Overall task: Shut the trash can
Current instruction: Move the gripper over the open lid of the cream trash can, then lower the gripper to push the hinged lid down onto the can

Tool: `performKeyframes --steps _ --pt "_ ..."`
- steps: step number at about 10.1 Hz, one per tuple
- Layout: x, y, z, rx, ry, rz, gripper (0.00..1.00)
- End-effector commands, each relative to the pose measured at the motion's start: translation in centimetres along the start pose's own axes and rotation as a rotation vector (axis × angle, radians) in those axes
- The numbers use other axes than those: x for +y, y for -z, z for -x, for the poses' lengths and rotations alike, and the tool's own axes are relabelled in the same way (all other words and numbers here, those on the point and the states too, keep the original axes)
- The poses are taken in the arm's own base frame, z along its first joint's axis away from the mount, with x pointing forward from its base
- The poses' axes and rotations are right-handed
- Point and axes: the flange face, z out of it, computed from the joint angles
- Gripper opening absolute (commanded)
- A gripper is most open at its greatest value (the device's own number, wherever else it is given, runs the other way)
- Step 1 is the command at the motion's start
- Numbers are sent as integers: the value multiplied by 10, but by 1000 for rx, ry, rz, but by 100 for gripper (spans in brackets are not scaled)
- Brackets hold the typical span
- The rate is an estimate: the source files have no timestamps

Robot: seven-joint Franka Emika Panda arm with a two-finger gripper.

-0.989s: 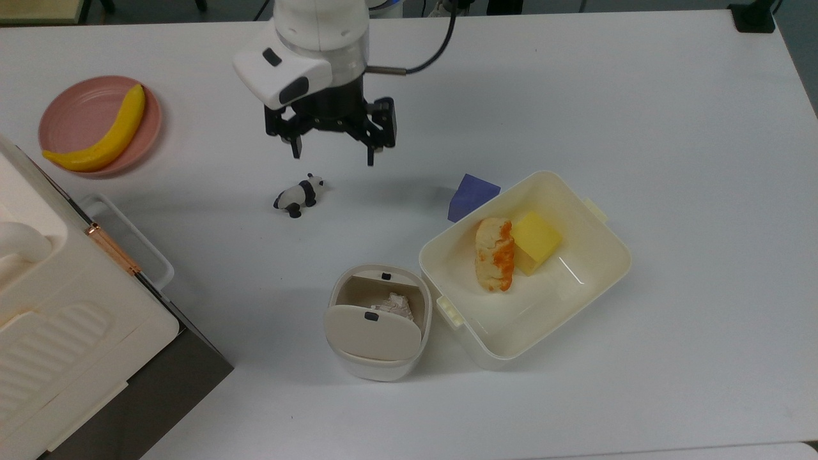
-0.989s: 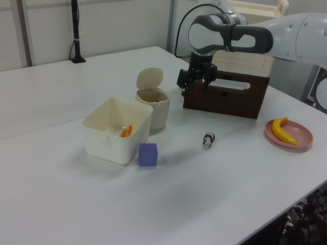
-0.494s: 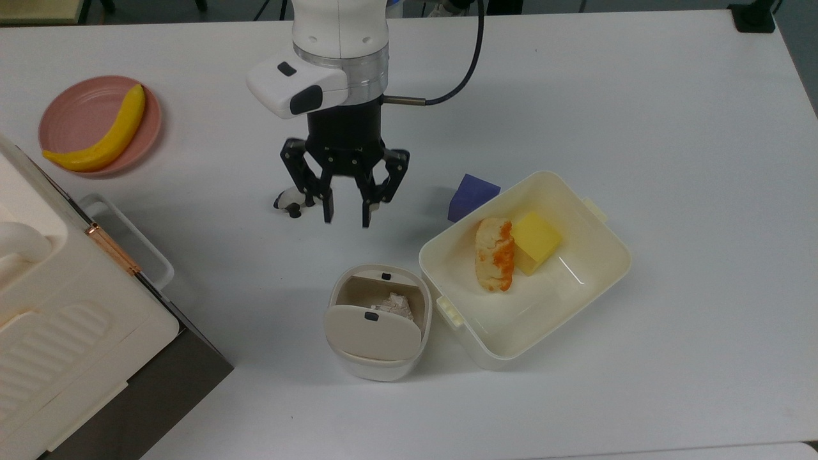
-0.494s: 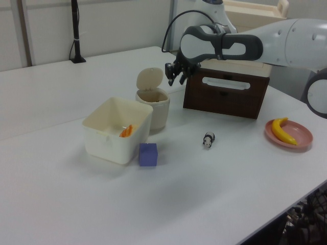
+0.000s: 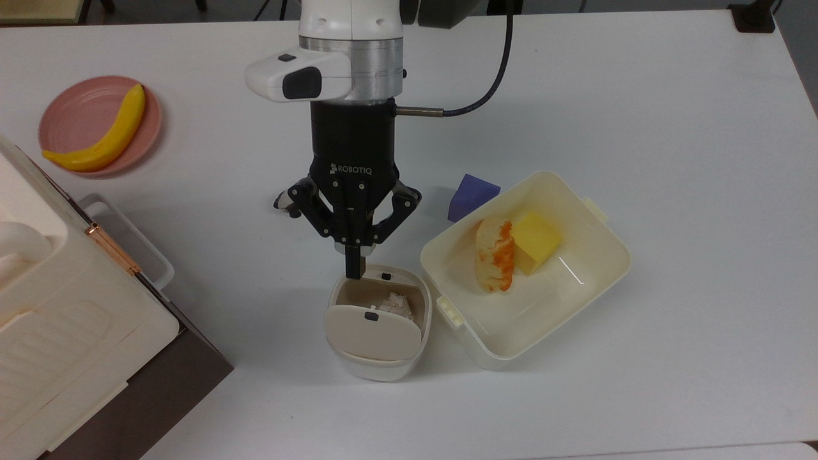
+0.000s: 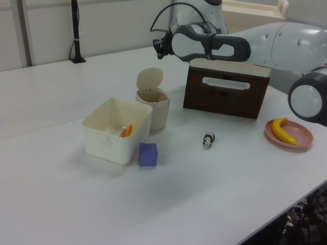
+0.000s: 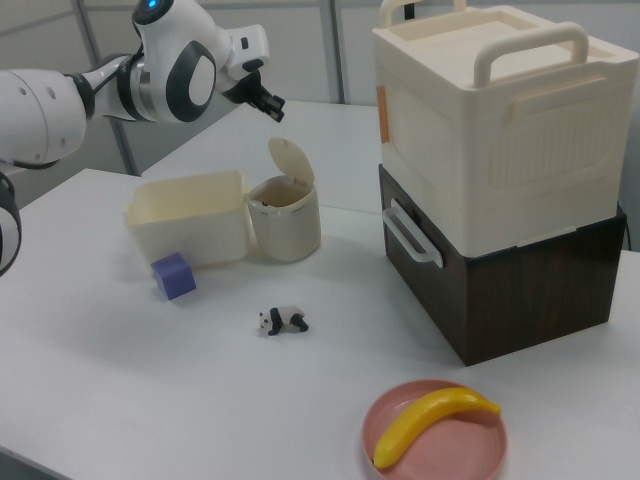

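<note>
1. The trash can (image 5: 378,326) stood on the tabletop (image 5: 671,128) just beside the cream tub (image 5: 578,300), with its hinged lid (image 5: 372,332) up and the brownish inside exposed.
2. The gripper (image 5: 354,271) hung high above the can, its fingers drawn together with nothing held between them.
3. In the top view the fingertips appeared over the can's rim on the side opposite the lid; in the left view the gripper (image 6: 157,47) sat well above the lid (image 6: 149,79) and slightly to the left view's right of it.
4. The lid stood nearly upright at the can's far edge from the arm, so the can lay below and just ahead of the gripper.
5. Judging from this, closing would call for reaching past the lid's top edge and pressing it down toward the opening.
</note>
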Motion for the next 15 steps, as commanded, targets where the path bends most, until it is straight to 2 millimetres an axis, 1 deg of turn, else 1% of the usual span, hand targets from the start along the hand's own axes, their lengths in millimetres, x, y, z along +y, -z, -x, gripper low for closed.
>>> performKeyframes --steps 1,2,3,5,6,7,8,10,11,12,13,14,15 --pt "-5 -22 -5 55 -19 30 0" --pt "-7 -30 -6 67 -18 26 0" --pt "-5 -50 -1 59 -24 37 0" --pt "-2 -68 9 36 -12 54 0" --pt "-2 -73 13 21 -7 59 0" --pt "1 -73 15 -6 0 71 0" --pt "0 -78 24 -69 31 83 0" --pt "4 -84 40 -227 86 91 0" --pt "6 -93 53 -304 111 71 0" --pt "9 -101 63 -330 121 74 0" --pt "10 -112 78 -361 135 82 0" --pt "0 -119 92 -383 158 79 0" --pt "-5 -132 105 -403 169 83 0"
